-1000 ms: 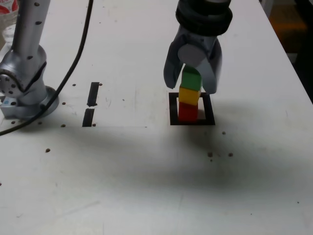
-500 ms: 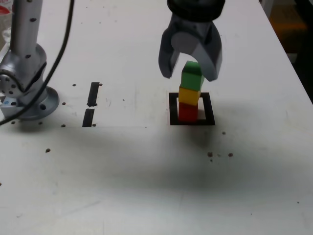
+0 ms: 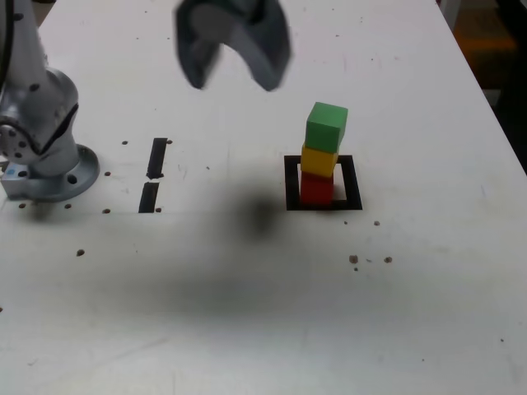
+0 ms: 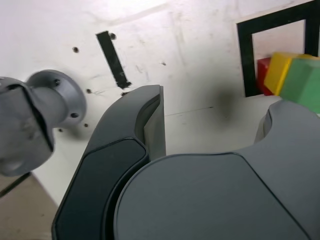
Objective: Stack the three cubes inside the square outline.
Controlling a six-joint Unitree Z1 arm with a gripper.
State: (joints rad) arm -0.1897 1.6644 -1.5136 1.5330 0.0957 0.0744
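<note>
Three cubes stand stacked inside the square outline [image 3: 323, 183] of black tape: the red cube [image 3: 316, 188] at the bottom, the yellow cube [image 3: 319, 160] on it, the green cube [image 3: 326, 127] on top, turned slightly. My gripper [image 3: 232, 76] hangs open and empty, high above the table, to the exterior view's left of the stack and well apart from it. In the wrist view the stack shows past the open fingers: red cube [image 4: 263, 75], yellow cube [image 4: 280, 71], green cube [image 4: 302, 83], with the square outline [image 4: 246, 55] around them.
The arm's grey base [image 3: 41, 140] stands at the exterior view's left edge. Two short black tape strips [image 3: 154, 174] lie between the base and the outline. Small dark specks dot the white table [image 3: 247, 313]. The table's edge runs along the exterior view's right.
The gripper opened off the green cube, rose, and swung away to the exterior view's left. The stack stayed standing in the outline.
</note>
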